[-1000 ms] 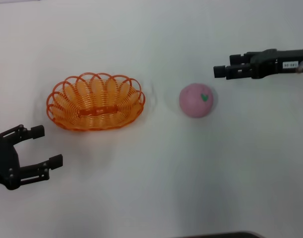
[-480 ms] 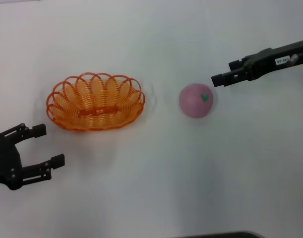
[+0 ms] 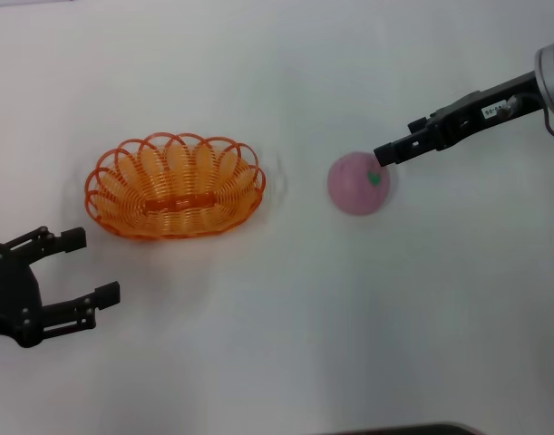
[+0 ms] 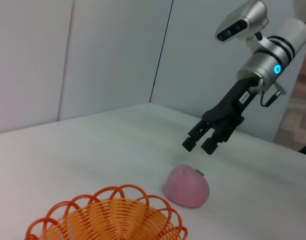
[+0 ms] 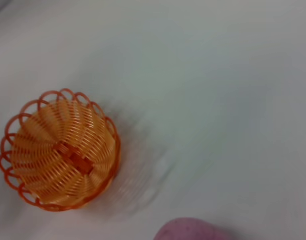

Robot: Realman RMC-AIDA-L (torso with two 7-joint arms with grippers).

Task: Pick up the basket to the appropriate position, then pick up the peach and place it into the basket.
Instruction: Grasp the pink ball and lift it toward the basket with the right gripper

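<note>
The orange basket (image 3: 175, 186) stands upright and empty on the white table, left of centre. The pink peach (image 3: 358, 184) with a green leaf mark lies to its right, about a basket's width away. My right gripper (image 3: 385, 154) is open and hangs just above the peach's far right edge, pointing down at it. In the left wrist view the right gripper (image 4: 199, 145) is a short way above the peach (image 4: 188, 186), not touching it, with the basket (image 4: 107, 217) in front. My left gripper (image 3: 90, 265) is open and empty near the table's front left, below the basket. The right wrist view shows the basket (image 5: 60, 157) and the peach's top (image 5: 190, 231).
The white table (image 3: 277, 344) bears only the basket and the peach. White wall panels (image 4: 92, 55) stand behind the table in the left wrist view. A dark edge (image 3: 403, 430) shows at the front of the table.
My right gripper has turned a little and moved slightly down towards the peach. The left arm, the basket and the peach have stayed put.
</note>
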